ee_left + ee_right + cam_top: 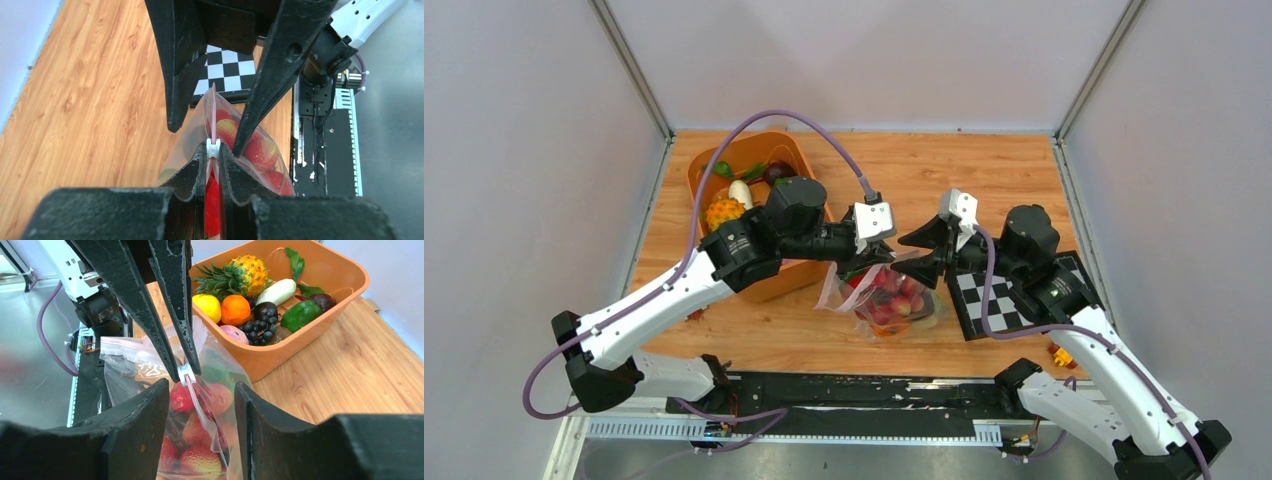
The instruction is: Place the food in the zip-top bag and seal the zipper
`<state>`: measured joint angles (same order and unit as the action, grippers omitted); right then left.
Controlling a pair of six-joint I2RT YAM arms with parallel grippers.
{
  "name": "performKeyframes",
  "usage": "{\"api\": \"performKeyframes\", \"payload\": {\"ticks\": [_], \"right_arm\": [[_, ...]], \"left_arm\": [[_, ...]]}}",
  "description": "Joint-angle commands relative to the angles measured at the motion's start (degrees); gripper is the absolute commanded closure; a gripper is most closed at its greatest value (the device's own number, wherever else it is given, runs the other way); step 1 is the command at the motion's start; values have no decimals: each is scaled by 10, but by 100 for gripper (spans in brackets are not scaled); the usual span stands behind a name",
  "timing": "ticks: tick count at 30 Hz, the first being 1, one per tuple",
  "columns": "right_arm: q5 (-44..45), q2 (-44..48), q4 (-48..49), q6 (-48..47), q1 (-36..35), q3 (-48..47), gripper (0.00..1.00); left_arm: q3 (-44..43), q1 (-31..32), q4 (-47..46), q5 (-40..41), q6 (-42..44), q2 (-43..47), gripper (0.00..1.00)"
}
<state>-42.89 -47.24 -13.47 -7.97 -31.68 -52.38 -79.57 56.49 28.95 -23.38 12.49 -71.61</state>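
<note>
The clear zip-top bag (894, 302) hangs just above the wooden table, filled with food, mostly red strawberries (205, 460). My left gripper (213, 150) is shut on the pink zipper (214, 115) right at its white slider (186, 375), holding the bag's top edge up. My right gripper (201, 386) faces it from the other side. It is open, with a finger on each side of the zipper strip and neither touching it. In the top view the two grippers (876, 262) (921, 262) nearly meet above the bag.
An orange tub (699, 175) at the back left holds more toy fruits and vegetables (240, 280). A black-and-white checkered board (999, 295) lies under the right arm. A black rail (854, 385) runs along the near edge.
</note>
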Motion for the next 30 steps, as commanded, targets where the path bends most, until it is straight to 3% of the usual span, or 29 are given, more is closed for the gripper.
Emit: {"api": "performKeyframes", "payload": {"ticks": [1, 6, 11, 30], "right_arm": [[-30, -5, 4, -25, 0, -18, 55], [-26, 9, -3, -32, 1, -11, 85], [-1, 24, 7, -19, 1, 1, 99], [179, 95, 77, 53, 1, 55, 100]], "left_arm": [[-20, -2, -8, -12, -6, 12, 100], [-18, -2, -7, -7, -4, 17, 100], [-15, -1, -2, 6, -3, 22, 100], [79, -2, 53, 152, -1, 131, 100]]}}
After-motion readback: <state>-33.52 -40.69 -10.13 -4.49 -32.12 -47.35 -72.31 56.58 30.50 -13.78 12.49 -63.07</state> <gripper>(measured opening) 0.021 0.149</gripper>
